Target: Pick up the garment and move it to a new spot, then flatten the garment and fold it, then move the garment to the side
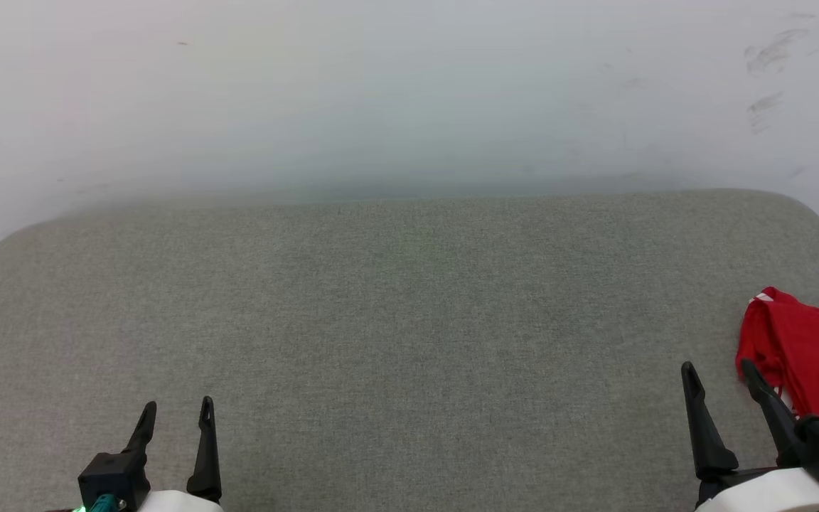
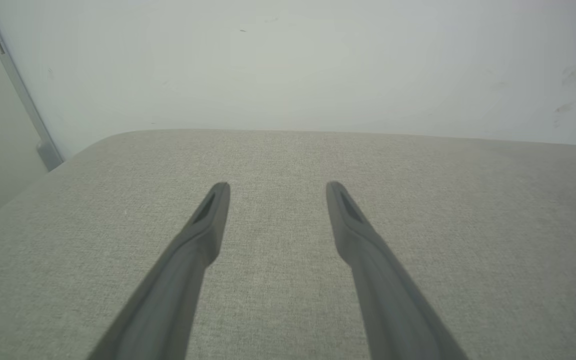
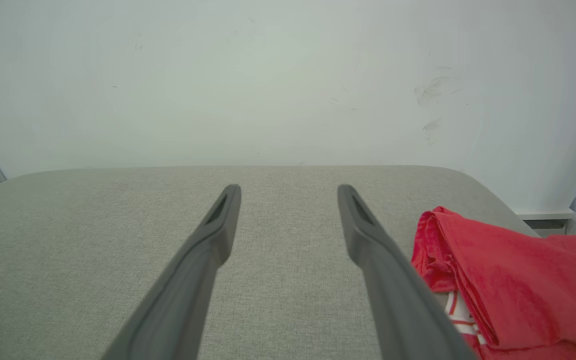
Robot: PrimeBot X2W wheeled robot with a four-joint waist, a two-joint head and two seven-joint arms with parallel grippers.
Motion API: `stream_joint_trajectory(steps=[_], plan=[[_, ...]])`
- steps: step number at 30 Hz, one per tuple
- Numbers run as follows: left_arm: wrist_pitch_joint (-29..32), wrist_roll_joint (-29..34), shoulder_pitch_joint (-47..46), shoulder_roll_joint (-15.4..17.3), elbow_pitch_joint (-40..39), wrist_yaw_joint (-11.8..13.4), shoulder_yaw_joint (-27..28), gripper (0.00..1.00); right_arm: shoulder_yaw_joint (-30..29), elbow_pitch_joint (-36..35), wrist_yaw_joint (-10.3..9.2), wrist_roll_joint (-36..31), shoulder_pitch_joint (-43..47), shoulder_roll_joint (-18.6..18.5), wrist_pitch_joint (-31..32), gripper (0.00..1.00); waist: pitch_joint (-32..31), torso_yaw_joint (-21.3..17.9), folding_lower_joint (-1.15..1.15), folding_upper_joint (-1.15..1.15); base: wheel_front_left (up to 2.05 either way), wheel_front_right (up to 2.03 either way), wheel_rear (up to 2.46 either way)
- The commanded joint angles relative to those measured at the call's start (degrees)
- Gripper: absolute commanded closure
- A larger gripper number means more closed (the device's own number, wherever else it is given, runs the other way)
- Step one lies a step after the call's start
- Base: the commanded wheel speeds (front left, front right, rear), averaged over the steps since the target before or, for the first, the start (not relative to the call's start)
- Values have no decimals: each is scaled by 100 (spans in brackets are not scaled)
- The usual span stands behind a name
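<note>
Garment (image 1: 807,348): a red shirt lying folded in layers on the bench, at about 4 o'clock in the head view and running off that view's right edge. A small patch of white shows at its top.
Garment, right wrist view (image 3: 508,280): at 4 o'clock, folded over itself, with red-and-white striped trim showing beneath the top layer.
Right end effector (image 1: 716,365): at 5 o'clock in the head view, its 2 dark fingers spread apart with nothing between them. The outer finger is just beside the garment's near edge; I cannot tell whether it touches.
Right end effector, own wrist view (image 3: 289,187): bare bench fabric shows in the gap.
Left end effector (image 1: 178,404): at 7 o'clock, fingers spread and holding nothing, well apart from the garment.
Left end effector, own wrist view (image 2: 277,186): above bare fabric.
Bench (image 1: 409,320): grey woven covering, rounded far corners.
Wall (image 1: 381,92): pale, behind the bench, with dark scuff marks (image 1: 772,53) at 1 o'clock.
</note>
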Motion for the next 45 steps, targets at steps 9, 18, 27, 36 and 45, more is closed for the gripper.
stream_joint_trajectory(steps=[9,18,27,36,45], plan=[[-25,67,-20,-39,64,-35,78,0,36,57,-7,70,74,22,-3,0,9,-28,0,0,0,0,0],[-25,106,-68,-68,97,-67,100,0,39,91,-7,83,65,22,-29,0,15,-20,0,0,0,0,0],[110,-196,-24,-167,239,-110,167,100,79,276,0,376,-12,-1,-15,100,26,-12,0,0,0,0,0],[366,-1076,-157,-302,260,-290,338,100,93,538,-1,1459,-220,-60,39,100,47,1,0,0,0,0,0],[588,-1863,-272,-426,275,-453,485,100,107,764,-1,2400,-397,-96,81,100,68,13,0,0,0,0,0]])
